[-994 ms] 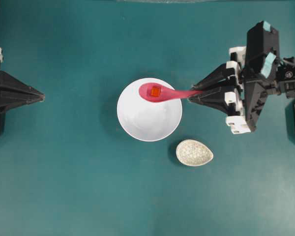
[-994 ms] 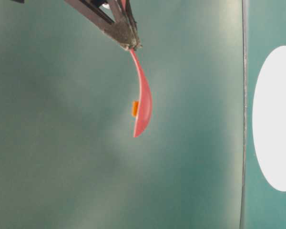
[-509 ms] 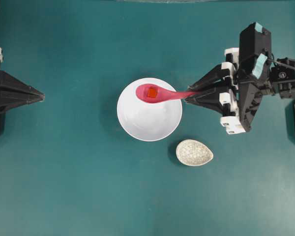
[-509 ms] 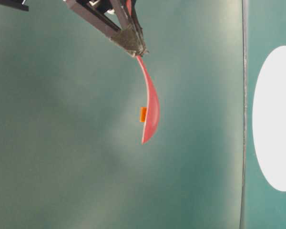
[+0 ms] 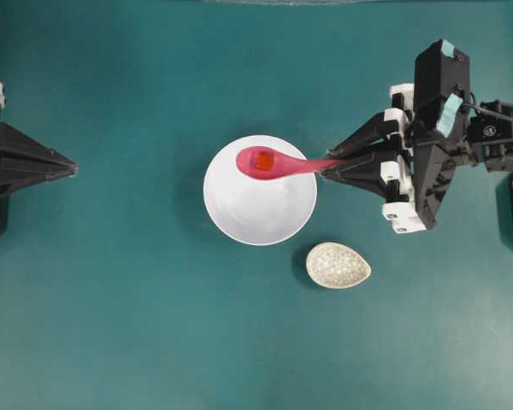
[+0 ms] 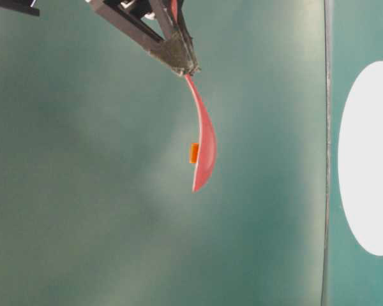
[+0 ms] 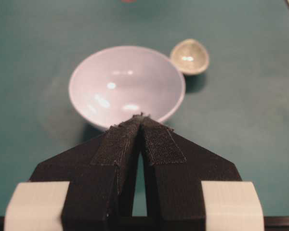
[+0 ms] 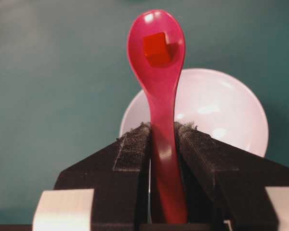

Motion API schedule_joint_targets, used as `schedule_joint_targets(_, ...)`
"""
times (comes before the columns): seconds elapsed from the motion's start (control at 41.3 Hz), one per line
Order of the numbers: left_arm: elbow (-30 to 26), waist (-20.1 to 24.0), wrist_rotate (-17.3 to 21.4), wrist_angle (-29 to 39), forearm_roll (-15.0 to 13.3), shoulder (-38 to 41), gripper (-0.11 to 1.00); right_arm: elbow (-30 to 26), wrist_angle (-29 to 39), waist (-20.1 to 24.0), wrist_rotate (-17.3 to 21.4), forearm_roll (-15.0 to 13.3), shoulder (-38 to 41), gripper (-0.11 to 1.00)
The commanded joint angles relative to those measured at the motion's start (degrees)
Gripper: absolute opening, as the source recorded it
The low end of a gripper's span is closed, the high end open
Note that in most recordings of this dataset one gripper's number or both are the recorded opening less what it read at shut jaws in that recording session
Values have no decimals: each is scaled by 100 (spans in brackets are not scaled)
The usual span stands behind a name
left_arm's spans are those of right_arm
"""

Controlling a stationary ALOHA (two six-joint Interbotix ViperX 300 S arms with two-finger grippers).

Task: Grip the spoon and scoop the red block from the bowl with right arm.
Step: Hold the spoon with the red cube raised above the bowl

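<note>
My right gripper (image 5: 327, 166) (image 8: 162, 127) is shut on the handle of the pink spoon (image 5: 278, 163) (image 8: 158, 62) (image 6: 204, 143). The spoon is held up in the air over the upper part of the white bowl (image 5: 248, 209) (image 8: 216, 115) (image 7: 111, 86). The red block (image 5: 263, 161) (image 8: 157, 49) (image 6: 194, 153) lies in the spoon's scoop. Far off at the left edge of the table, my left gripper (image 5: 73, 169) (image 7: 141, 117) is shut on nothing, its tips pointing at the bowl.
A small speckled egg-shaped dish (image 5: 338, 265) (image 7: 189, 57) lies on the teal table just below and right of the bowl. The right arm's black body (image 5: 436, 137) stands at the right side.
The spoon with the block in it moved left and sank a little over the bowl as the right arm turned slightly. In the last half second it has held almost still.
</note>
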Motion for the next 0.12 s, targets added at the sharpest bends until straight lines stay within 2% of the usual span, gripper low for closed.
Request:
schedule_joint_targets(0.0, -185, -9, -9, -26, 9, 26, 0, -167, -35, 26, 9, -9, -26, 24)
schedule_joint_targets(0.097, -185, -9, -18, -26, 9, 26, 0, -167, -26, 26, 18, -9, -26, 24)
